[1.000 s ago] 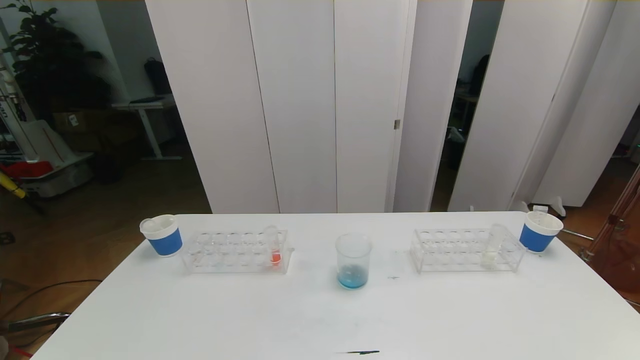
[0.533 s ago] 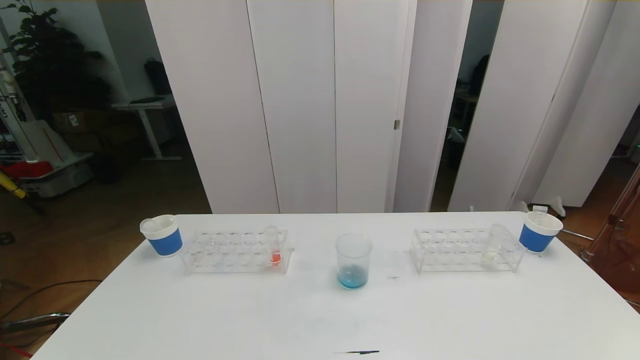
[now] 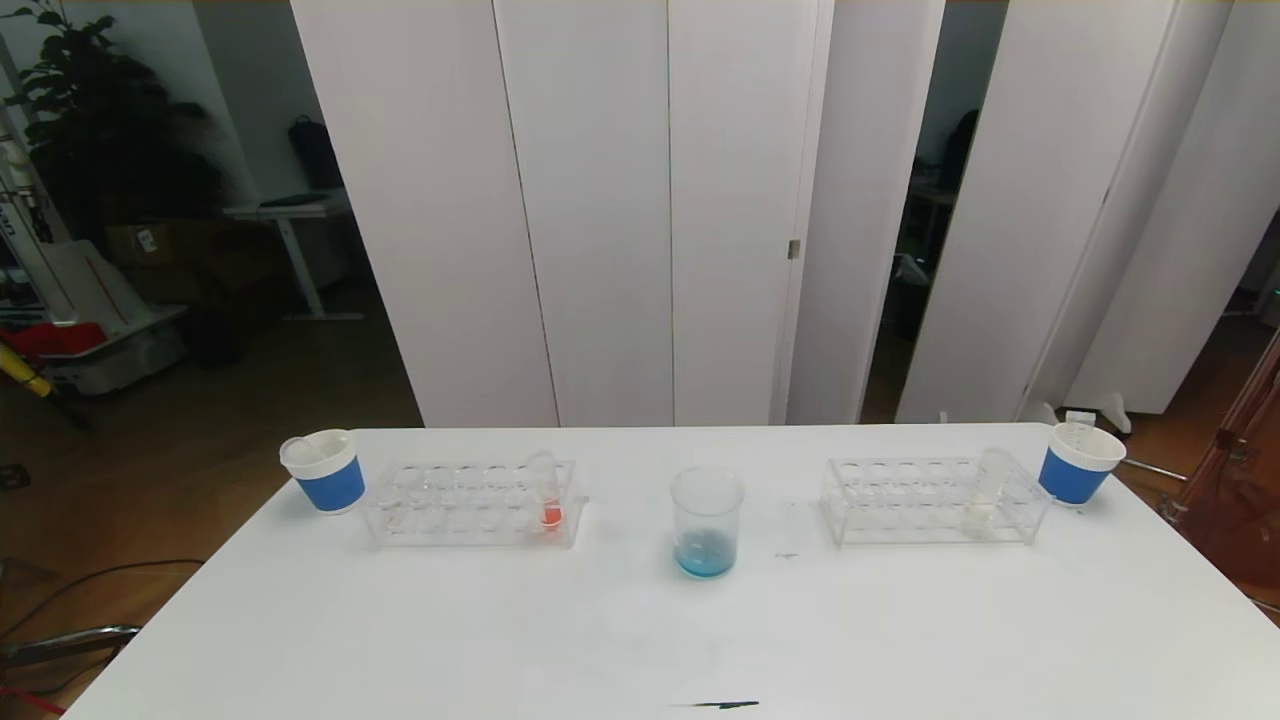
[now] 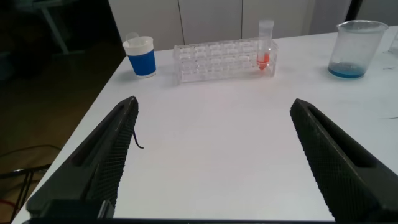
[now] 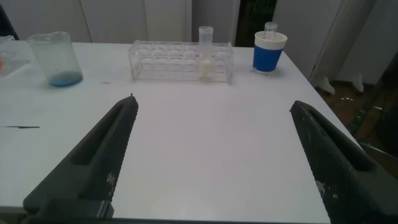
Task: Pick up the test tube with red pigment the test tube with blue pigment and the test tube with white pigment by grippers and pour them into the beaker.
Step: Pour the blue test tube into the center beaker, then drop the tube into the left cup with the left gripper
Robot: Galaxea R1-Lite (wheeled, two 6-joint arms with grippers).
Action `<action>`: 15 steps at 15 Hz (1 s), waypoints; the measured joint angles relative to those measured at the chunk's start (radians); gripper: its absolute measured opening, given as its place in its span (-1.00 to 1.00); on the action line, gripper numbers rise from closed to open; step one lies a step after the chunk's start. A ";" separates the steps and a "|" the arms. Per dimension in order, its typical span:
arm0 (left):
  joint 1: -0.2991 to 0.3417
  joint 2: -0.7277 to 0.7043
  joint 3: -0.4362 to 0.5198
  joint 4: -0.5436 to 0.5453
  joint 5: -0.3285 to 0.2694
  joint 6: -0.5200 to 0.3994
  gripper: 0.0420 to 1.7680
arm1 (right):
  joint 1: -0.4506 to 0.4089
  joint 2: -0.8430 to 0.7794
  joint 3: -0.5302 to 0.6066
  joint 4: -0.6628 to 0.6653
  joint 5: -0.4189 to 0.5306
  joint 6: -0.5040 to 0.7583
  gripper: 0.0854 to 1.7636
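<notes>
From the head camera, the white surface (image 3: 640, 630) carries everything in one row. In the middle stands the beaker (image 3: 707, 521), upright, with a shallow pool of blue liquid at its bottom. To the robot's left is a clear rack (image 3: 470, 503) with the test tube with red pigment (image 3: 546, 490) standing upright in its end nearest the beaker, and a blue-and-white paper cup (image 3: 324, 470) just beyond the rack's far end. To the right is a second clear rack (image 3: 930, 500) holding the test tube with white pigment (image 3: 987, 488), leaning a little, at the end away from the beaker; another paper cup (image 3: 1078, 463) sits just beside it. A thin dark mark (image 3: 722, 705) lies on the near edge. Neither arm shows here.

From the left wrist, the left tool (image 4: 214, 162) hangs low over bare surface, its two dark fingers (image 4: 112, 155) spread wide apart with nothing between them. Ahead of it are the cup, the left rack and the red tube, with the beaker off to one side.

From the right wrist, the right tool (image 5: 214, 162) is likewise low over bare surface, fingers (image 5: 329, 162) wide apart and empty. Beyond it stand the right rack, the white tube upright in it, and the cup with a small clear tube (image 5: 270, 28) poking out of its top.
</notes>
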 joint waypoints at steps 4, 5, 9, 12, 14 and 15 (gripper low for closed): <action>0.000 -0.001 0.011 -0.001 0.005 -0.046 0.98 | 0.000 0.000 0.000 0.000 0.000 0.000 0.99; 0.000 -0.001 0.011 0.001 0.005 -0.058 0.98 | 0.000 0.000 0.000 0.000 0.000 0.000 0.99; 0.000 -0.001 0.012 0.003 0.007 -0.060 0.98 | 0.000 0.000 0.000 0.000 0.000 0.000 0.99; 0.000 -0.001 0.012 0.003 0.007 -0.060 0.98 | 0.000 0.000 0.000 0.000 0.000 0.000 0.99; 0.000 -0.001 0.012 0.003 0.007 -0.060 0.98 | 0.000 0.000 0.000 0.000 0.000 0.000 0.99; 0.000 -0.001 0.012 0.003 0.007 -0.060 0.98 | 0.000 0.000 0.000 0.000 0.000 0.000 0.99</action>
